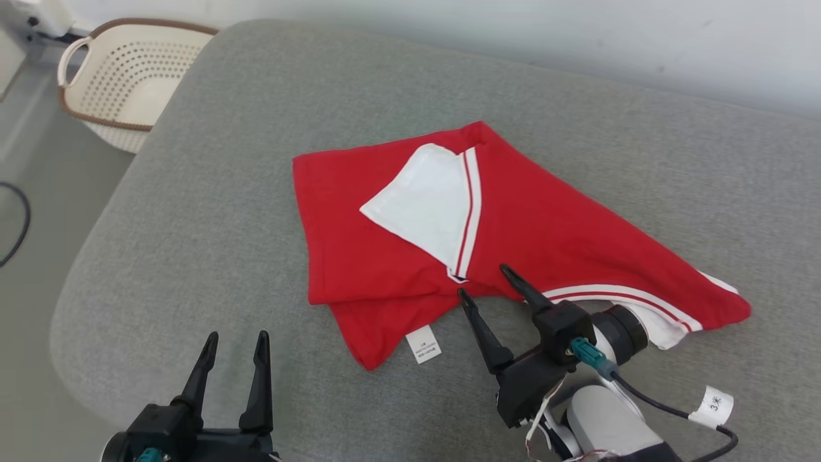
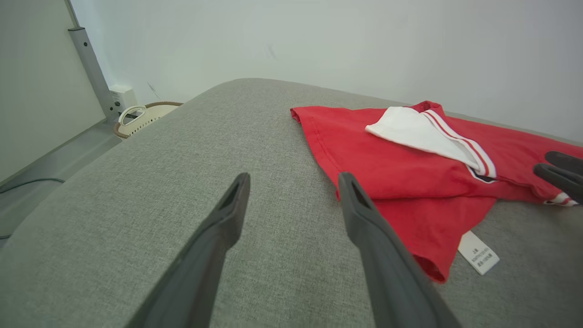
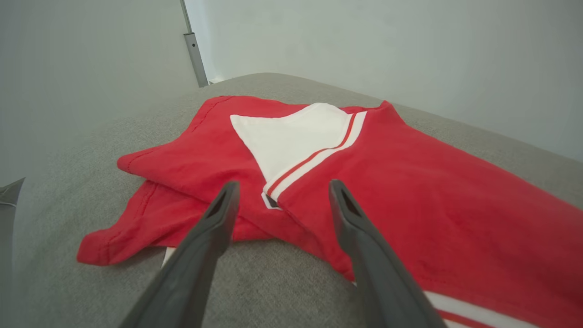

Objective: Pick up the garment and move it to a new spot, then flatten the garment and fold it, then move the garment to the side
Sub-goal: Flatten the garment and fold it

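Note:
A red garment (image 1: pixel 545 237) with white panels and striped trim lies loosely folded on the grey cushion (image 1: pixel 211 212); a white care tag (image 1: pixel 424 344) sticks out at its near edge. The garment (image 2: pixel 387 159) also appears to the right in the left wrist view, and the garment (image 3: pixel 410 191) lies ahead in the right wrist view. My right gripper (image 1: pixel 484 282) is open, its fingertips at the garment's near edge, nothing between them; the right gripper (image 3: pixel 282 184) points at the striped trim. My left gripper (image 1: pixel 236 337) is open and empty over bare cushion left of the garment, as the left gripper (image 2: pixel 294 175) shows.
A cream perforated basket (image 1: pixel 125 77) with a brown rim stands on the floor beyond the cushion's far left corner. A dark cable (image 1: pixel 16 224) lies on the floor at left. A pale wall runs behind the cushion. Bare cushion surrounds the garment on all sides.

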`<state>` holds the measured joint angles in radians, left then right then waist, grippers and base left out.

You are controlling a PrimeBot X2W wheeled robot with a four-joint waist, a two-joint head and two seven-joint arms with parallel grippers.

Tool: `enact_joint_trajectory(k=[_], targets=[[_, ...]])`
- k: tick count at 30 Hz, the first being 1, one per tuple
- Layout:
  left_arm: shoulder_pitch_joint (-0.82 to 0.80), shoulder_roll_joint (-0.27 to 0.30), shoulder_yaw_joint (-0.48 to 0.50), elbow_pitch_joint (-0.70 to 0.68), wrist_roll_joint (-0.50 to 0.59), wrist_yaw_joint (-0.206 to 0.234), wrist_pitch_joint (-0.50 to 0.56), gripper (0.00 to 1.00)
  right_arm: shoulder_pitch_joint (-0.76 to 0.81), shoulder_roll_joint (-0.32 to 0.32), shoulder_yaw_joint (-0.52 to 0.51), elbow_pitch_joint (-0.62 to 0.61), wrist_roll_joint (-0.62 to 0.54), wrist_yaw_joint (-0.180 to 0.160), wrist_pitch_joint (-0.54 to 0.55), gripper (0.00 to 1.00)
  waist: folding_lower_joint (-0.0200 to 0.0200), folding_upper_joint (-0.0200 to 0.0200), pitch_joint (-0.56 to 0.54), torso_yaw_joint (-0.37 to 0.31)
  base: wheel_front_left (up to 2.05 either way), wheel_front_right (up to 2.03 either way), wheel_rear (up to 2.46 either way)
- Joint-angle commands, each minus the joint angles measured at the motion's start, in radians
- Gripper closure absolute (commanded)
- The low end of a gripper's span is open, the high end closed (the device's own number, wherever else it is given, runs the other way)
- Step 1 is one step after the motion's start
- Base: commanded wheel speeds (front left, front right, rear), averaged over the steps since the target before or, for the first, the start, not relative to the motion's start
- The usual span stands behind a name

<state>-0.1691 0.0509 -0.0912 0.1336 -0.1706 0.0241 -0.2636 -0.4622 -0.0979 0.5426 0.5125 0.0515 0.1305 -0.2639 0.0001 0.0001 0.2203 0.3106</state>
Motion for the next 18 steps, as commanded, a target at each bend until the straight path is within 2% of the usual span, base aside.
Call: enact_joint_trajectory(k=[1,15,16,18], targets=[[-0.005,0.0,0.0,0.005,-0.008,0.004,-0.001,0.0,-0.011,-0.007,0.003,0.009,-0.007,0.0,0.0,0.0,-0.0001,-0.0001,0.022,0.027,0.0,0.0,0.0],[-0.018,0.0,-0.014,0.004,-0.036,0.011,-0.001,0.0,-0.067,0.008,-0.074,0.107,-0.063,0.0,0.0,0.0,-0.0001,-0.0001,0.063,0.052,0.0,0.0,0.0],[-0.022,0.0,-0.016,0.004,-0.038,0.012,-0.001,0.0,-0.071,0.01,-0.078,0.109,-0.063,0.0,0.0,0.02,-0.0001,-0.0001,0.064,0.053,0.0,0.0,0.0],[-0.028,0.0,-0.018,0.005,-0.04,0.009,-0.001,0.0,-0.079,0.013,-0.082,0.112,-0.068,0.0,0.0,0.12,-0.0001,-0.0001,0.067,0.053,0.0,0.0,0.0]])
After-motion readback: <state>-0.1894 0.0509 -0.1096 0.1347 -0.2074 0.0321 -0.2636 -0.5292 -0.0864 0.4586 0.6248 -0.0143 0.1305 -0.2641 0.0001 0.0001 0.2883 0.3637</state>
